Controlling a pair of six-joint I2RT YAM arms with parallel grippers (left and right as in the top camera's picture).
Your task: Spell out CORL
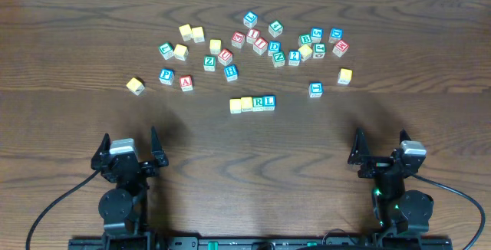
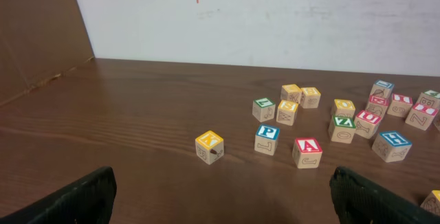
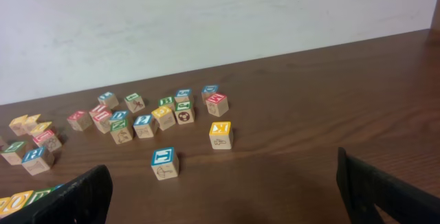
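Note:
A row of four letter blocks lies at the table's middle: two with yellow tops on the left, then R and L. Its left end shows at the lower left of the right wrist view. My left gripper is open and empty at the near left, far from the row. My right gripper is open and empty at the near right. In both wrist views only the black fingertips show at the bottom corners.
Many loose letter blocks lie scattered across the far half of the table. A yellow block sits apart at the left, also in the left wrist view. A blue-topped block and a yellow one sit at the right.

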